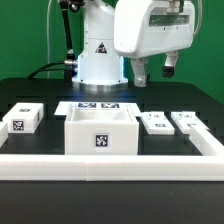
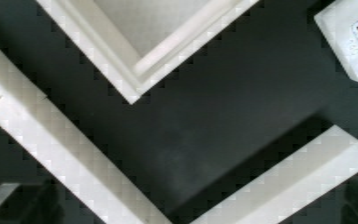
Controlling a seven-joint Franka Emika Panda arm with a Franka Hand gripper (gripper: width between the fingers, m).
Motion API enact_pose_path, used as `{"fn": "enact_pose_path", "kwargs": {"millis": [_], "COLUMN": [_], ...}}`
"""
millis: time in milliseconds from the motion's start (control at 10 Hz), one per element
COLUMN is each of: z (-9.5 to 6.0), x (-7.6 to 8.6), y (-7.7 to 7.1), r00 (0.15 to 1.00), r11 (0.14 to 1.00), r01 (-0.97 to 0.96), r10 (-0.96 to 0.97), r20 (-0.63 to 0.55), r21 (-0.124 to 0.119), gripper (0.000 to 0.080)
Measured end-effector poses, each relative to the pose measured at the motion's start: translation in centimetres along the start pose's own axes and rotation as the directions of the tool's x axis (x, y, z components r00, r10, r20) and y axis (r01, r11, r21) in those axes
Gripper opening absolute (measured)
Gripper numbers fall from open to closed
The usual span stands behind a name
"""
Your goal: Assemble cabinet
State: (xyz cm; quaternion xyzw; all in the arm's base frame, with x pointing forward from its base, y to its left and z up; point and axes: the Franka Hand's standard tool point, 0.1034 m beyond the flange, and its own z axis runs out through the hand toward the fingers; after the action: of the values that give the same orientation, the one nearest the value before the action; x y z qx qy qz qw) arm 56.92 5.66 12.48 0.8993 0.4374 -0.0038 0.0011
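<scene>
The cabinet box (image 1: 100, 132) is a large open white box with a black-and-white tag on its front, standing mid-table. A tagged white panel (image 1: 22, 120) lies at the exterior view's left, and two smaller tagged panels (image 1: 155, 122) (image 1: 187, 122) lie at its right. My gripper (image 1: 155, 72) hangs high above the table near the white rail's front right corner, open and empty, touching nothing. In the wrist view a corner of the box (image 2: 144, 60) shows, with a tagged panel's edge (image 2: 357, 35). The gripper (image 2: 179, 216) shows there only as dim finger shapes at the frame corners.
A white rail (image 1: 110, 166) runs along the table's front and up the exterior view's right side; it shows as wide white bands (image 2: 51, 140) in the wrist view. The marker board (image 1: 98, 105) lies behind the box. The white robot base (image 1: 100, 55) stands at the back.
</scene>
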Motion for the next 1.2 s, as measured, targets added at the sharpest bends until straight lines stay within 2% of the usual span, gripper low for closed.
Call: {"fn": "enact_pose_path", "kwargs": {"millis": [200, 300, 500, 700, 1000, 1200], "z": [0.1, 0.4, 1.4, 1.9, 1.9, 2.5], "x": [0.0, -0.5, -3.2, -5.1, -5.0, -5.4], "y": [0.0, -0.3, -1.0, -1.1, -1.1, -1.2], "r00": [1.0, 0.998, 0.971, 0.948, 0.95, 0.876], "r11": [1.0, 0.998, 0.97, 0.947, 0.949, 0.873], "r01": [0.001, 0.056, 0.234, 0.317, 0.31, 0.48], "r10": [-0.001, -0.057, -0.236, -0.318, -0.311, -0.482], "r20": [0.0, -0.023, -0.03, -0.015, -0.016, -0.005], "r21": [0.0, -0.026, -0.059, -0.053, -0.053, -0.091], "gripper": [0.0798, 0.0798, 0.0798, 0.0798, 0.0798, 0.0798]}}
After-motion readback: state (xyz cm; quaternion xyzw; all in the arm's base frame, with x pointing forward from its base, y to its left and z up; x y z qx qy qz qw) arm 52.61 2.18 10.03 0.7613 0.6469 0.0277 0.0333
